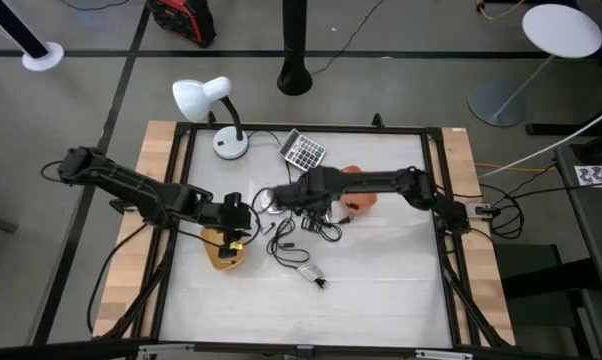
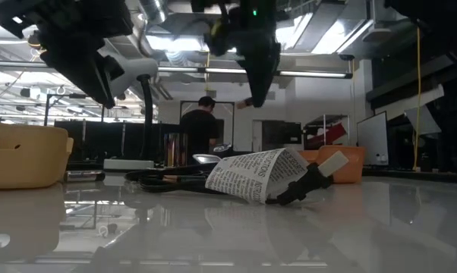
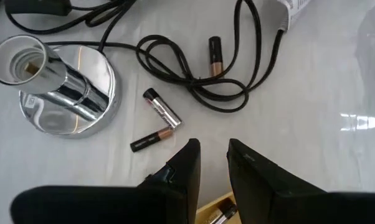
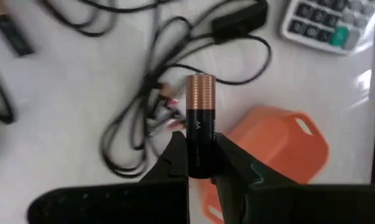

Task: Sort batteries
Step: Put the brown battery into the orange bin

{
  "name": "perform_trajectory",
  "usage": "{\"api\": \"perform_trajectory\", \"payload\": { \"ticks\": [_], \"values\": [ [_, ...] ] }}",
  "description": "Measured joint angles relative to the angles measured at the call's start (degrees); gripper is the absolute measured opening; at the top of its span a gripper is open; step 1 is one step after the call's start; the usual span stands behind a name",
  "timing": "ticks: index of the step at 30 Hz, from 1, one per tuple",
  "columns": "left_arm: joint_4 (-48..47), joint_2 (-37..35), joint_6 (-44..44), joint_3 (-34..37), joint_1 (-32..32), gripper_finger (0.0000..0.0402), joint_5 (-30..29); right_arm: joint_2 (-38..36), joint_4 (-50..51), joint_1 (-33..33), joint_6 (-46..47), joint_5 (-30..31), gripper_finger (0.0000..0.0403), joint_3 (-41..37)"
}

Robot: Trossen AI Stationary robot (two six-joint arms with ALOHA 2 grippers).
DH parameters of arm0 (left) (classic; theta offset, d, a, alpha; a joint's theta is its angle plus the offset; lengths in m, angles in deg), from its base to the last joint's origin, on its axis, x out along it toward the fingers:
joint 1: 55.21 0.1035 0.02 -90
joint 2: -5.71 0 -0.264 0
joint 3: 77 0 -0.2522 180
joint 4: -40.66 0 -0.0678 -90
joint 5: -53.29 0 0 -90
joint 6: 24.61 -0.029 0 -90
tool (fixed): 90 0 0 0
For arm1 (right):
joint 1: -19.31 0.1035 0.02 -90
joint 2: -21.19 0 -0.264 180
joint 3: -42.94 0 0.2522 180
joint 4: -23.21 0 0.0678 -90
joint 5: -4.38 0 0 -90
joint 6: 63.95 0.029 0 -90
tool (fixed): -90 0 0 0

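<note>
Clamped between the right pincer's (image 4: 200, 163) fingers, close to the right wrist lens: one black-and-copper battery (image 4: 200, 118), upright, copper end away from the fingers; its lower end is hidden by them. Just beyond it an orange bin (image 4: 281, 146), partly cut off by the pincer. A calculator (image 4: 328, 23) is clipped at the frame corner. Black cables (image 4: 175, 74) are tangled on the white surface (image 4: 69, 112).

Left pincer (image 3: 213, 163) hangs over the surface, fingers nearly together with only a narrow slit between, nothing in it. Three loose batteries lie ahead of it: a silver-bodied battery (image 3: 162, 107) and a dark battery (image 3: 151, 139) almost end to end, and a third battery (image 3: 215, 56) farther off inside a cable loop. A chrome lamp socket (image 3: 50, 81) stands upright on its round base near them. A yellow tray edge (image 3: 215, 208) shows under the fingers with a battery end in it, mostly hidden.

High view: both arms meet mid-surface and the batteries are too small to make out. A white desk lamp (image 1: 203, 100) stands at the far side.

Low view: a printed paper label on the cord sits in front of the cables, with a person (image 2: 199, 130) far behind.
</note>
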Motion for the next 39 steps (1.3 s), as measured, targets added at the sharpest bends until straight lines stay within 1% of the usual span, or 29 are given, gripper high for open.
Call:
{"api": "perform_trajectory", "payload": {
  "ticks": [4, 12, 15, 19, 22, 26, 32, 35, 39],
  "values": [
    [-0.02, 0.41, 0.11, 0.0, 0.83, 0.0072, 0.02, -2.15, -0.03, -3.52, -1.84, -0.23, 0.0033, -5.51],
    [0.06, 0.3, -0.91, 0.0, 3.64, 0.0072, 0.02, -11.4, 0.18, -10.02, -2.06, -0.72, 0.0033, -26.48],
    [0.52, 0.3, -1.05, 0.0, 4.85, 0.0072, 0.0, -12.32, -0.14, -12.64, -2.07, -0.73, 0.0033, -31.75],
    [0.5, 0.3, -0.85, 0.0, 5.97, 0.0072, 0.0, -12.33, -2.25, -15.29, -2.31, -0.87, 0.0033, -36.16],
    [0.48, 0.3, -0.17, 0.0, 6.45, 0.0072, 0.0, -12.26, -4.87, -16.31, -3.27, -1.97, 0.0033, -38.19],
    [0.08, 0.3, 1.11, 0.0, 7.77, 0.0072, -0.15, -12.28, -6.84, -16.55, -4.69, -2.78, 0.0033, -38.84],
    [-4.06, 0.3, 1.68, 0.0, 9.81, 0.0072, -0.17, -12.28, -8.39, -16.41, -7.78, -3.29, 0.0036, -38.84],
    [-5.64, 0.3, 1.66, 0.02, 10.48, 0.0072, -0.17, -12.28, -9.99, -16.41, -8.89, -3.35, 0.0054, -38.84],
    [-6.12, 0.32, 1.53, 0.02, 10.92, 0.0072, -0.17, -12.28, -11.21, -16.41, -8.94, -3.35, 0.0099, -38.84]
  ]
}}
